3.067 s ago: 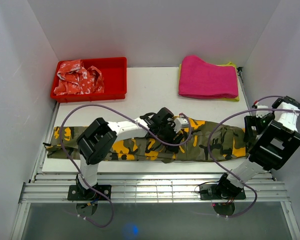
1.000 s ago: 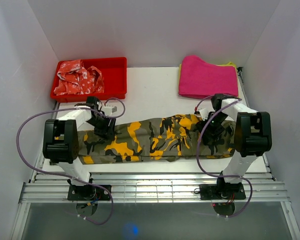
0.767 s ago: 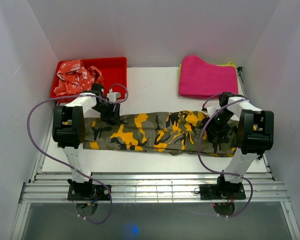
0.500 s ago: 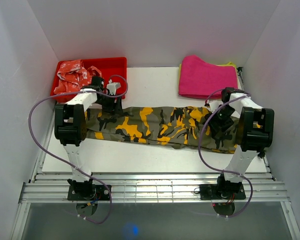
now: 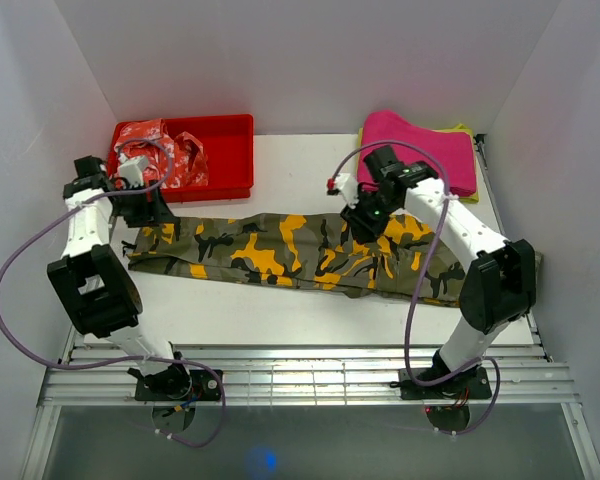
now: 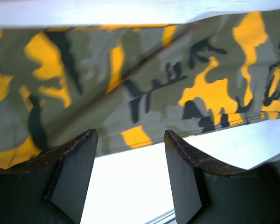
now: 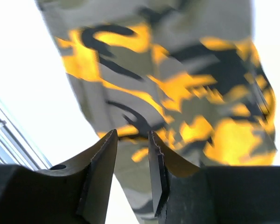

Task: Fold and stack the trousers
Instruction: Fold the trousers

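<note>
Lying stretched left to right across the middle of the white table (image 5: pixel 310 170), the trousers (image 5: pixel 280 255) form one long, slightly rumpled band. Their left end is near the table's left edge and their right end reaches toward the right wall. The left gripper (image 5: pixel 148 208) hangs at the far edge of the left end of the trousers, just near of a red bin (image 5: pixel 230 160). Whether it touches the cloth cannot be told from above. In the left wrist view its fingers (image 6: pixel 74 172) are spread wide with nothing between them, and the trousers (image 6: pixel 154 70) run across the frame beyond the tips, with bare white table nearer. The right gripper (image 5: pixel 365 222) sits over the far edge of the trousers, right of their middle, with its arm reaching in from the right. In the right wrist view its fingers (image 7: pixel 100 177) stand a narrow gap apart, pinching nothing, and the trousers (image 7: pixel 177 84) fill the view beyond them. The red bin stands at the far left of the table and holds a crumpled red-and-white garment (image 5: pixel 160 145). At the far right, just beyond the far edge of the trousers, a folded pink cloth (image 5: pixel 420 150) rests on a yellow cloth (image 5: pixel 467 132) whose edge shows beneath it.
</note>
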Available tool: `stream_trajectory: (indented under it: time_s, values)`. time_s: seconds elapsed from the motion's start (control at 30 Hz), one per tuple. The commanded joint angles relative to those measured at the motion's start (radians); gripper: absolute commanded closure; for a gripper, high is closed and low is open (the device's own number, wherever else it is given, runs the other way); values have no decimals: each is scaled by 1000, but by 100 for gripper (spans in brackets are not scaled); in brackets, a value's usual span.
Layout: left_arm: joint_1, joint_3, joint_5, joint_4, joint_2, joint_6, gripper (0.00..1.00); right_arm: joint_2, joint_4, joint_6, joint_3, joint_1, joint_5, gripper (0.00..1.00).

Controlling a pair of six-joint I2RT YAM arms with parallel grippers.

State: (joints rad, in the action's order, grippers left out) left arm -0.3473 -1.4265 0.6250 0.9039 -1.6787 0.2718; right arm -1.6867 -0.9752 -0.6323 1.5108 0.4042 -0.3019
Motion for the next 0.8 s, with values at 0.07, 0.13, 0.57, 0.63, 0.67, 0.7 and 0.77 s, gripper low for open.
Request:
stream_trajectory:
  time_s: [0.07, 0.13, 0.57, 0.63, 0.67, 0.7, 0.77]
  values:
    - [-130, -9, -19, 116, -7, 105, 30, -77, 44, 60, -12, 188, 88, 64]
    - [-175, -35, -18, 150, -36, 118, 30, -105, 75, 77, -21, 249, 116, 64]
    - [-249, -140, -27, 202, -128, 83, 29, -232, 190, 103, -67, 363, 184, 61]
    - [-249, -140, -28, 199, -133, 81, 29, -237, 191, 100, -78, 375, 182, 62]
    - [-249, -141, -30, 196, -133, 78, 28, -237, 194, 100, -84, 380, 179, 62]
    - [-249, -141, -31, 196, -134, 78, 29, -238, 196, 97, -90, 390, 181, 62]
    - [-249, -144, -36, 194, -138, 79, 29, -237, 201, 95, -103, 403, 188, 62]
